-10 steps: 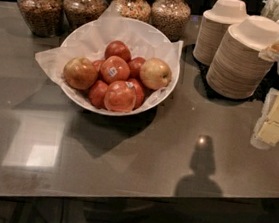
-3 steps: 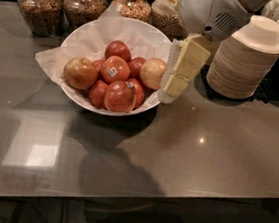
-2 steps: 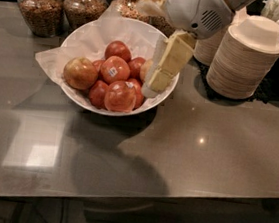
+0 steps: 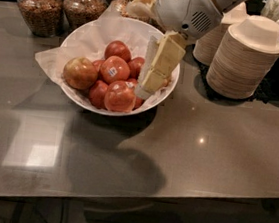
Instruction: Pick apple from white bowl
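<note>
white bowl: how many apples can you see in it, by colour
orange-red and yellow apple: 1
deep red apples: 7
total: 8 in view in the white bowl; the gripper hangs over its right side and may hide more

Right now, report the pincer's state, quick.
Pincer: above the right side of the white bowl; it is open and holding nothing.

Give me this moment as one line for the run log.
phase: pre-grasp | gripper: above right side of white bowl | apple: left side of bowl, untouched
</note>
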`<state>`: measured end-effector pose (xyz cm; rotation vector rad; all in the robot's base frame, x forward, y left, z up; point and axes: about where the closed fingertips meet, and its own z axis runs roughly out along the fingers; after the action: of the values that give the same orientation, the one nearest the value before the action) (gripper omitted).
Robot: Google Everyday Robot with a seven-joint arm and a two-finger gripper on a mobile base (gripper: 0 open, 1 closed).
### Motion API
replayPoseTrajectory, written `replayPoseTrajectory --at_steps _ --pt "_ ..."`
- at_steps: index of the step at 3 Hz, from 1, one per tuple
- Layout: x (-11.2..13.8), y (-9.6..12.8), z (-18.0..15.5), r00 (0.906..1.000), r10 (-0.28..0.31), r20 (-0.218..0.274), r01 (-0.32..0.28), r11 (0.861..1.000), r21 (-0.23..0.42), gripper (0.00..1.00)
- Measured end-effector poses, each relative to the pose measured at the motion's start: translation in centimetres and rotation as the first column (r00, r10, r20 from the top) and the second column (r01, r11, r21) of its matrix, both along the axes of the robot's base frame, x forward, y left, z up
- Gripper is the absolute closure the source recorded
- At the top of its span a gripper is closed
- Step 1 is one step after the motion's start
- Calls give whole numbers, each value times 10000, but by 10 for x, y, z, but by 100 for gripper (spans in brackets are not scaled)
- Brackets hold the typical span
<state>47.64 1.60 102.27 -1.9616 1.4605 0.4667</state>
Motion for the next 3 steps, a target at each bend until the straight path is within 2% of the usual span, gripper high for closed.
replayPoseTrajectory --at_steps 1,2,3 --pt "5 6 -8 9999 -81 67 78 9993 371 0" --pt "16 30 -30 9998 106 -186 -86 9947 1025 0" --pt "24 54 -46 9981 446 -429 -384 9901 1352 1"
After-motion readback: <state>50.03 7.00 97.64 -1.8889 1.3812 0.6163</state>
